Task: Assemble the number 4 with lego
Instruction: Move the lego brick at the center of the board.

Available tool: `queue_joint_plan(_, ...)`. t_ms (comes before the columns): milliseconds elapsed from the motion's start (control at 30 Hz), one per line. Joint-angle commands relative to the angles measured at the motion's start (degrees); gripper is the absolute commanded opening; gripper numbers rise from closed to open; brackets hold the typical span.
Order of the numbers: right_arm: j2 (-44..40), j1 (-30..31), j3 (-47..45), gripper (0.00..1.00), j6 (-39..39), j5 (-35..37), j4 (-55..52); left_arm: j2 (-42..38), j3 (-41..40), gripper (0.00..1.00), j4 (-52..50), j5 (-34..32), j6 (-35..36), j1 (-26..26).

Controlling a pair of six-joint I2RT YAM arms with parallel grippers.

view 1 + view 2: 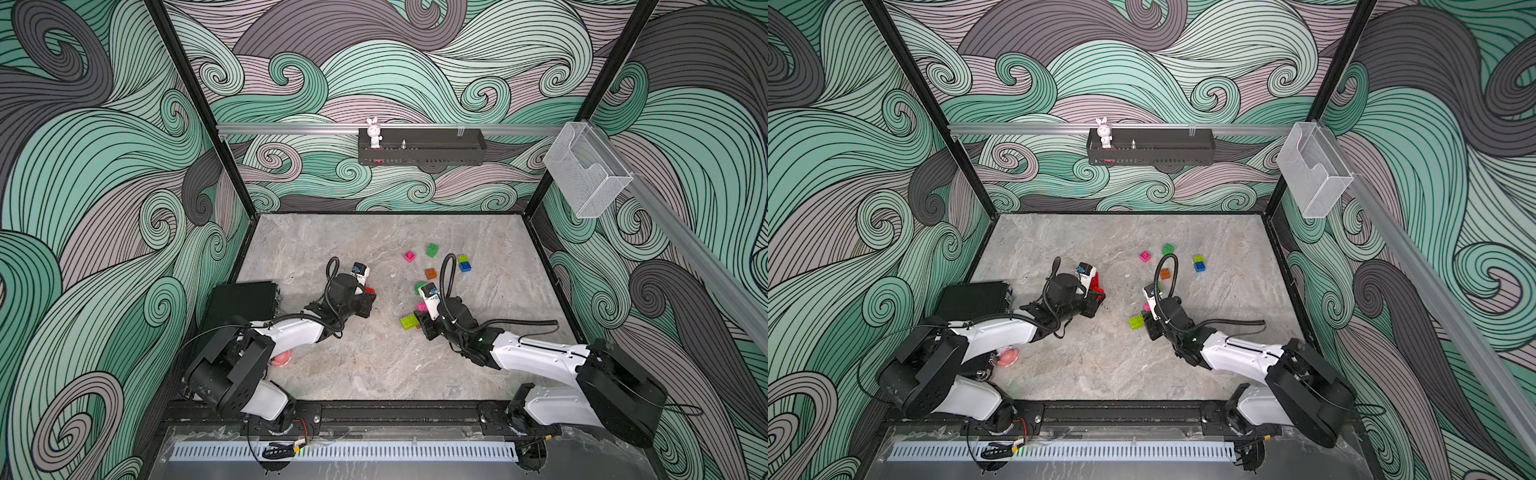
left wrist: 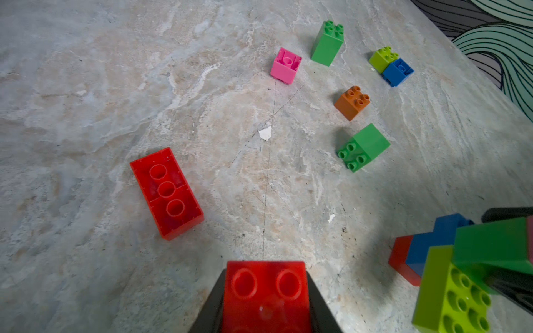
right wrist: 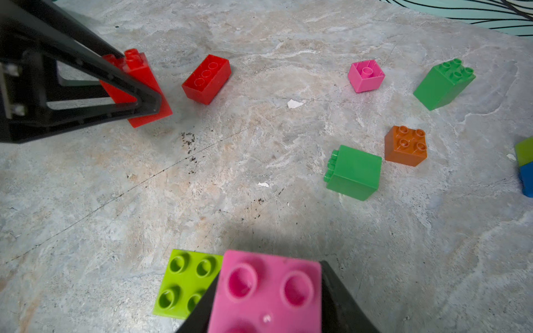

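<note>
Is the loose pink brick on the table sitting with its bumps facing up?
No, the loose pink brick shows its hollow underside upward, with a round tube visible inside.

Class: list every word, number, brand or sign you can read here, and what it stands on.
No text can be read.
Blue sticker on left wrist camera: too small to read.
Blue sticker on right wrist camera: too small to read.

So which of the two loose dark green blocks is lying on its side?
The dark green brick beside the orange brick: its studs point sideways. The taller green brick stands studs up.
</note>
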Motion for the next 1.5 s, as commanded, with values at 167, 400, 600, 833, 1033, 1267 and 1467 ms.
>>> queue_joint_plan(167, 0.47, 0.33, -1.22, 0.33, -2.45, -1.49, 4.37, -1.74, 2.03, 0.0, -4.06, 0.72, 0.86, 0.54)
queue_joint_plan(400, 4.94, 0.35, 1.93, 0.23, -6.82, -2.03, 8.4, -6.39, 3.33, 0.0, -6.95, 2.83, 2.39, 0.88)
queue_joint_plan(600, 12.74, 0.26, 10.13, 0.19, -3.33, 0.08, 6.53, -7.08, 5.51, 0.0, -9.22, 6.58, 3.52, 1.2)
queue_joint_plan(833, 17.02, 0.12, 13.96, 0.18, -0.61, 1.98, 0.08, -6.68, 7.63, 0.0, -12.36, 10.21, 4.19, 1.25)
queue_joint_plan(1033, 18.92, -0.36, 12.87, 0.16, 2.83, 2.02, -4.69, -4.95, 7.89, 0.0, -12.37, 17.46, 6.37, 1.16)
queue_joint_plan(1267, 19.22, -0.35, 10.43, 0.15, 2.99, 2.6, -5.13, -3.49, 7.2, 0.0, -10.61, 22.27, 11.52, 1.07)
queue_joint_plan(1467, 20.4, -0.28, 10.24, 0.14, 2.18, 1.46, -5.56, -2.71, 5.5, 0.0, -7.22, 24.38, 18.27, 0.66)
